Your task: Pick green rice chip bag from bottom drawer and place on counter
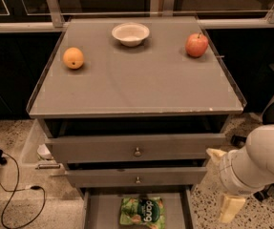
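The green rice chip bag (142,211) lies flat on the floor of the pulled-out bottom drawer (94,213), with its white "dang" lettering facing up. The counter (136,87) is the grey cabinet top above it. My gripper (230,207) hangs at the lower right, beside the cabinet's right side. It is to the right of the bag, outside the drawer and apart from the bag. The white arm (260,159) rises behind it.
On the counter stand a white bowl (130,34), an orange (73,57) at the left and a red apple (196,45) at the right. Two upper drawers with knobs (137,151) are partly open. A black cable (12,194) lies on the floor at the left.
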### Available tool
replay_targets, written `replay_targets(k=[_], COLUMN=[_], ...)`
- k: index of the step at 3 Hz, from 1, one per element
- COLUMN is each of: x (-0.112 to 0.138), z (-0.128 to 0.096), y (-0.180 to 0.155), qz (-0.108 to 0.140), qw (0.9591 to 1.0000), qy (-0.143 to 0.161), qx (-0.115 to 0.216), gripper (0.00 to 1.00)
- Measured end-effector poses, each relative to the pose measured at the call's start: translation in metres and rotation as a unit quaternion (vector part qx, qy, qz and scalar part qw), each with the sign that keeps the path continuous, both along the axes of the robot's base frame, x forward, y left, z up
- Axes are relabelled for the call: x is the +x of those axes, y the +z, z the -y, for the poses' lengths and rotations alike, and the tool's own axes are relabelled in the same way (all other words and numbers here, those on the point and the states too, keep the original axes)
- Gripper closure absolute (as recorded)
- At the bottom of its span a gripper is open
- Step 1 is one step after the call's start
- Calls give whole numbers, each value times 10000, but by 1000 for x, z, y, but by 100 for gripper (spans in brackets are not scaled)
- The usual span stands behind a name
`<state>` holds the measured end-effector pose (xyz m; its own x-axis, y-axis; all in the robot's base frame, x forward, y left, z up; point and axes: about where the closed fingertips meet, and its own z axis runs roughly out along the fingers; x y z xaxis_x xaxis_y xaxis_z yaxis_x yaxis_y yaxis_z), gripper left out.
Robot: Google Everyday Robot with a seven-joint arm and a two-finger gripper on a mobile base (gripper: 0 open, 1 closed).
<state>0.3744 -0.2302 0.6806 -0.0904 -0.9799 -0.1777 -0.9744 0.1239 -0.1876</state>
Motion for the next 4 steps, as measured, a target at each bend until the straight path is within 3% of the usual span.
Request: replay_targets(k=[1,3,4], x=[-9,1,-2], z=[-3,-12,-13], y=[-48,-142,-187], qz=[-106,-9,-152], qw=[9995,9923,9890], qy=[116,305,252], qx=[288,1202,1450], gripper=[0,0,0])
